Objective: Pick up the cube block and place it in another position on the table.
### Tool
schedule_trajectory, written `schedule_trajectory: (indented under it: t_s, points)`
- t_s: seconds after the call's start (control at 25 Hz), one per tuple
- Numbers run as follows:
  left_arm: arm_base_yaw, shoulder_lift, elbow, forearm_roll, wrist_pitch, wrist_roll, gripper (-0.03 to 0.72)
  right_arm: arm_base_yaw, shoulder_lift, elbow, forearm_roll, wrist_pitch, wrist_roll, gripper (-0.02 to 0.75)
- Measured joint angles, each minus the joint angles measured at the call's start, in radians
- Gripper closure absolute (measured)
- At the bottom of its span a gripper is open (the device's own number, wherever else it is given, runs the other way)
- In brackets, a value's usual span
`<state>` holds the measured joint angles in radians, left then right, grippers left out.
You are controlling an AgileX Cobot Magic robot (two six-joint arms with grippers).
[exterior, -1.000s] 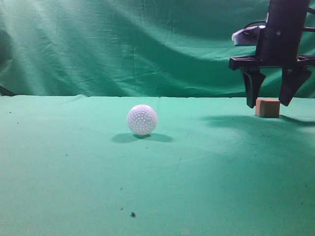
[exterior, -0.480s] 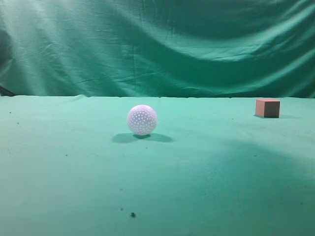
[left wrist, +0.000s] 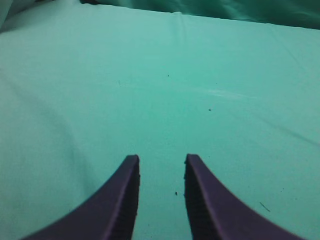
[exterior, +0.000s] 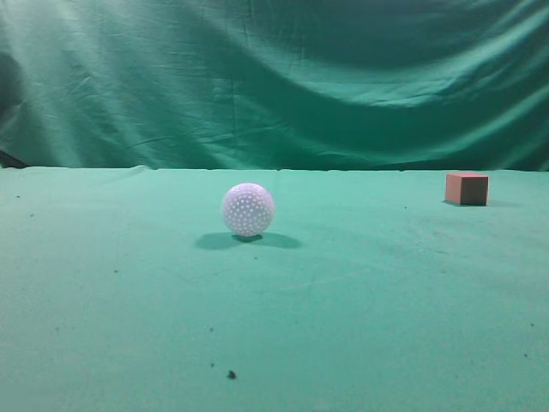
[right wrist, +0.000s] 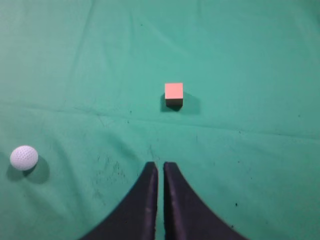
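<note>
Right wrist view: the right gripper (right wrist: pixel 160 172) was seen at the bottom edge, its two dark fingers drawn almost together with only a thin slit between them and nothing held.
Right gripper placement: it was held high and well back from the cube block (right wrist: pixel 174 92), which suggested that nothing was being grasped at this moment.
Left gripper: in the left wrist view the left gripper (left wrist: pixel 161 170) was seen with a narrow gap between its fingers, empty, held over bare cloth well apart from both objects; it was judged to be parked out of the way.
Ball: a white dimpled ball (exterior: pixel 248 209) was set on the cloth near the middle of the exterior view, its shadow cast beneath and to both sides.
Cube block: the block (exterior: pixel 467 188) was set flat on the table (exterior: pixel 274 326), farther back and well to the right of the ball, touched by nothing.
Task state: the block was judged to be resting free, either already set down or not yet picked up; which could not be told.
Table: a teal-green cloth was spread over it, marked by small dark specks and faint creases.
Backdrop: a wrinkled green curtain (exterior: pixel 274 77) was hung behind the far edge.
</note>
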<state>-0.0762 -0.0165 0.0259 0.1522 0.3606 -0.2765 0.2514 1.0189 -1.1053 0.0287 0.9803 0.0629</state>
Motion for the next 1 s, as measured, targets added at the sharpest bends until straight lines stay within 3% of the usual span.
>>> schedule_trajectory:
  t_s: [0.32,0.68,0.84,1.0]
  points:
    - [0.0,0.0,0.0,0.0,0.0,0.0,0.426,0.0,-0.413,0.343,0.035,-0.114,0.045,0.738]
    - [0.0,0.0,0.0,0.0,0.0,0.0,0.426,0.0,-0.696,0.409,0.067,-0.106,0.047,0.738]
    - [0.0,0.0,0.0,0.0,0.0,0.0,0.426,0.0,-0.702,0.432,0.007,-0.112,0.029,0.738]
    - [0.0,0.0,0.0,0.0,0.0,0.0,0.426,-0.003,-0.706,0.556,-0.102,-0.24,0.022,0.738]
